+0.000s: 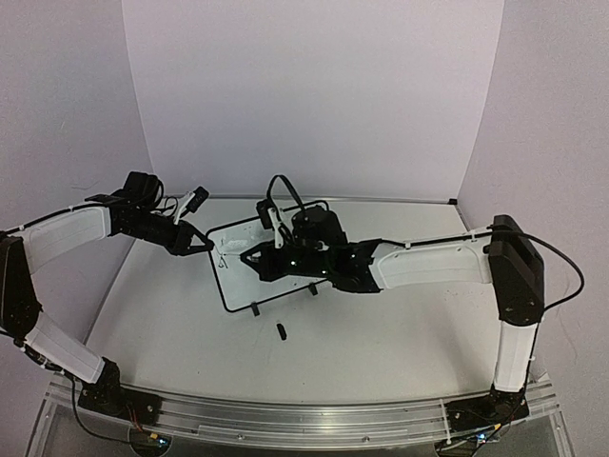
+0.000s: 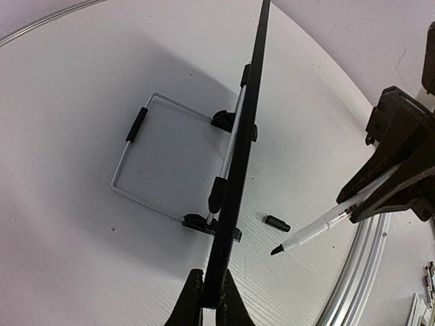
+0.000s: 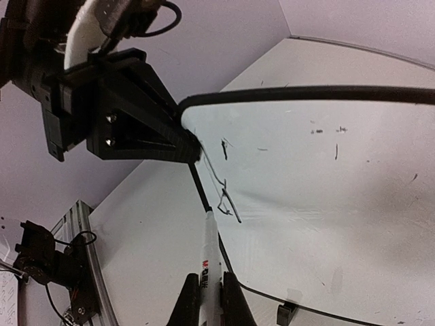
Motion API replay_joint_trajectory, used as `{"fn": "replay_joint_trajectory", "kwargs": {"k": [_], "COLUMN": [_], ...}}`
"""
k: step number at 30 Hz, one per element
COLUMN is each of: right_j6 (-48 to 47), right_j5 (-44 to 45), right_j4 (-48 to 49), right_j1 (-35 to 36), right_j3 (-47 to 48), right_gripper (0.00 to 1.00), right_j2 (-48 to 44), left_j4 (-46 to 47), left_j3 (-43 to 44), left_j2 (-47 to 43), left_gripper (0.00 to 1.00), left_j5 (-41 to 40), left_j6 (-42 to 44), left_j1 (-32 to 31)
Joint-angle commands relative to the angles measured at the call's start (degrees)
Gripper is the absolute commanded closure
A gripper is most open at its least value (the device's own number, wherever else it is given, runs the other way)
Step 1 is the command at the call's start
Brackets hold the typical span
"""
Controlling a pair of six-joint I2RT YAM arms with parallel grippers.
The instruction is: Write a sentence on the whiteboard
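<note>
The whiteboard [image 1: 238,281] stands tilted on the table, mid-view. My left gripper [image 1: 202,245] is shut on its upper left edge; the left wrist view shows the black frame [image 2: 238,156] edge-on, pinched at my left gripper [image 2: 212,285]. My right gripper [image 3: 210,278] is shut on a white marker [image 3: 212,251]. The marker's uncapped tip [image 2: 276,250] hangs a little off the board's face, near its left edge. Of the sentence, only a few dark strokes [image 3: 228,197] show, near the board's top left corner.
The marker's black cap [image 1: 282,331] lies on the table in front of the board. A wire stand [image 2: 136,163] props the board from behind. The white backdrop walls rise at the back and on both sides. A metal rail [image 1: 285,414] runs along the near edge.
</note>
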Motion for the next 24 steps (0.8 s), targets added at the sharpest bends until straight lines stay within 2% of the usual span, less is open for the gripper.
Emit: {"fn": "replay_joint_trajectory", "kwargs": {"k": [1,24], "right_j6": [-0.37,-0.58], "right_j5": [-0.5,2.1], "right_j4": [1.15,-0.39], "right_j1": [-0.18,-0.21], "right_j3": [2.59,7.0], "right_gripper": [1.0,1.0], "right_j2": [-0.38,5.08], "left_j4": [-0.08,-0.08], "left_j3": [0.8,0.92], "left_j2": [-0.7,-0.64], "left_gripper": [1.0,1.0], "left_j5": [-5.5,-5.42], "left_j6": [0.68,0.74], "left_j1": [0.45,0.46]}}
